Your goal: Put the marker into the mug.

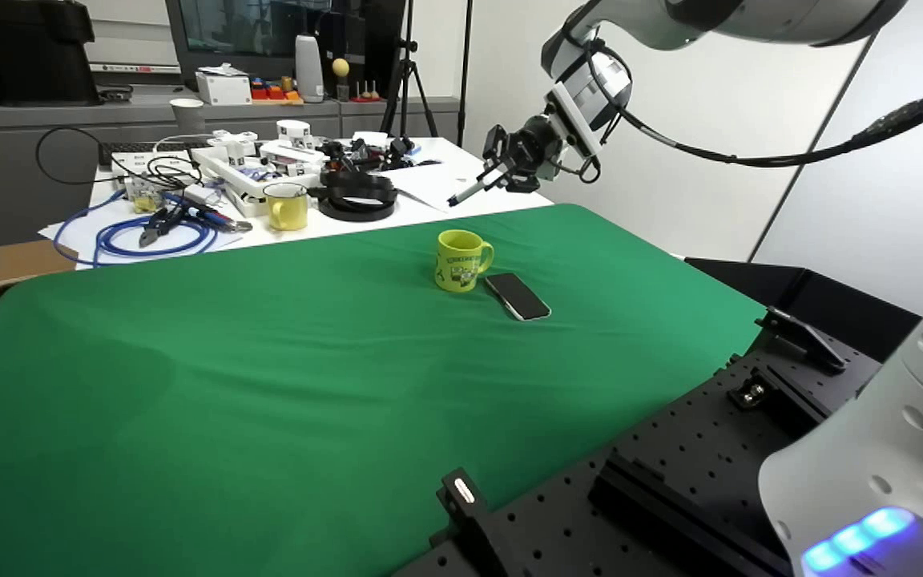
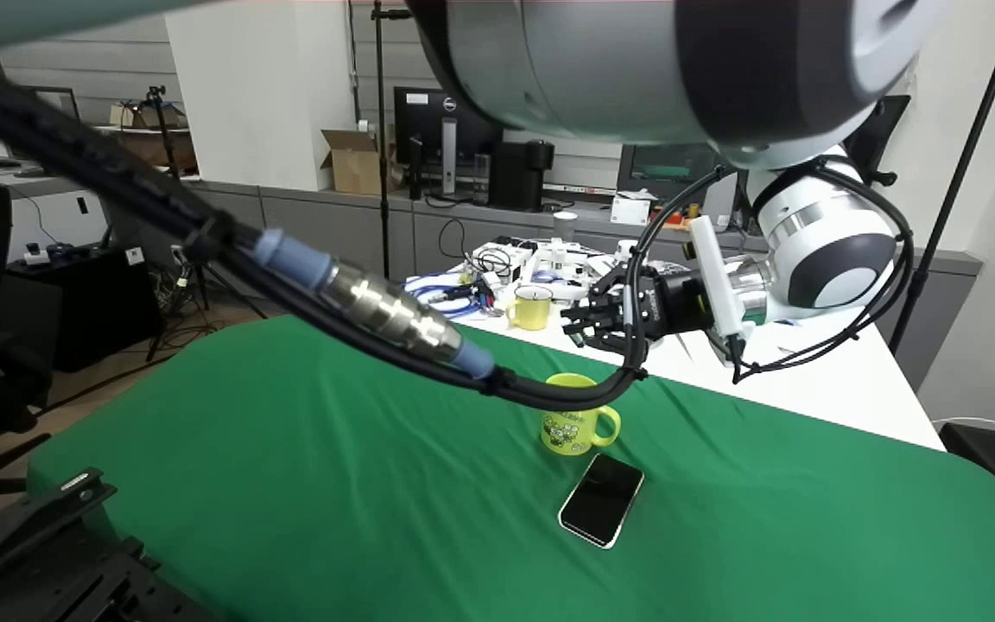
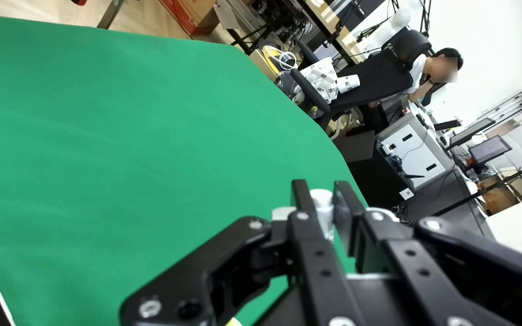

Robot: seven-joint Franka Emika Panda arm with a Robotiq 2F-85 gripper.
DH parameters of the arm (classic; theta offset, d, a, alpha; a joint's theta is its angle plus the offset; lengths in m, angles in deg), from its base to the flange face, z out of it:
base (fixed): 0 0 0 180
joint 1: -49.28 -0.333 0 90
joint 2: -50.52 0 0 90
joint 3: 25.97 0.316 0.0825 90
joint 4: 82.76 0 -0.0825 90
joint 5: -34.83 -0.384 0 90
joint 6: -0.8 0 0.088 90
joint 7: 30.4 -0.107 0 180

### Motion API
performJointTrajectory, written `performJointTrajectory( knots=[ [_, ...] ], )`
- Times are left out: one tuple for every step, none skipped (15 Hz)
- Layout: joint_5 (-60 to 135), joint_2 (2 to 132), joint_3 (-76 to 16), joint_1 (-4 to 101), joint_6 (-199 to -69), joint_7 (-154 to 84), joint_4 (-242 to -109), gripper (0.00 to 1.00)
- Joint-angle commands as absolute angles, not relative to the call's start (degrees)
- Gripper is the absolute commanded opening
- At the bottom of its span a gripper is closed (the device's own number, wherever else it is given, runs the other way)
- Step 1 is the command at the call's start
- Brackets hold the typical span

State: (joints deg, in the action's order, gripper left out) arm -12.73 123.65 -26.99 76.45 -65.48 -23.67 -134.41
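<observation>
Claw clamped on marker | slanting, higher than mug | from here, I'd tip marker upright, centred over mug, before lowering

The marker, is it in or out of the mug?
Out: the gripper holds the marker in the air, apart from the upright mug.

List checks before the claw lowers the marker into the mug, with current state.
1. Marker in claw: ok, held in the wrist view.
2. Mug upright: ok, standing on the green cloth.
3. Marker vertical: not ok, slanted down to its dark tip in an exterior view.
4. That tip centred over the mug: cannot tell, depth unclear.
5. Mug interior free: cannot tell, bottom hidden.
6. Phone out of the way: probably ok, lies flat beside the mug.
</observation>
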Motion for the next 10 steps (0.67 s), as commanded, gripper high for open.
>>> performJointTrajectory(
  knots=[
    [-14.34, 130.24, -25.69, 77.23, -61.99, -30.39, -124.48, 0.04],
    [-14.84, 131.27, -25.49, 77.29, -61.66, -31.34, -123.34, 0.04],
    [-15.13, 132.28, -25.31, 77.34, -61.58, -32.25, -122.26, 0.04],
    [-15.34, 133.2, -25.22, 77.39, -61.38, -32.87, -121.2, 0.04],
    [-15.91, 134.17, -25.16, 77.49, -61.26, -33.92, -120.23, 0.04],
    [-16.23, 134.93, -25.17, 77.55, -61.27, -34.85, -119.46, 0.04],
    [-16.46, 135.62, -25.14, 77.69, -61.31, -35.66, -118.77, 0.04],
    [-16.91, 136.13, -25.1, 77.86, -61.51, -36.67, -118.37, 0.04],
    [-17.27, 136.38, -25.19, 78.0, -61.71, -37.87, -118.24, 0.04],
    [-16.54, 135.69, -24.32, 78.45, -62.53, -38.74, -119.65, 0.04]
  ],
)
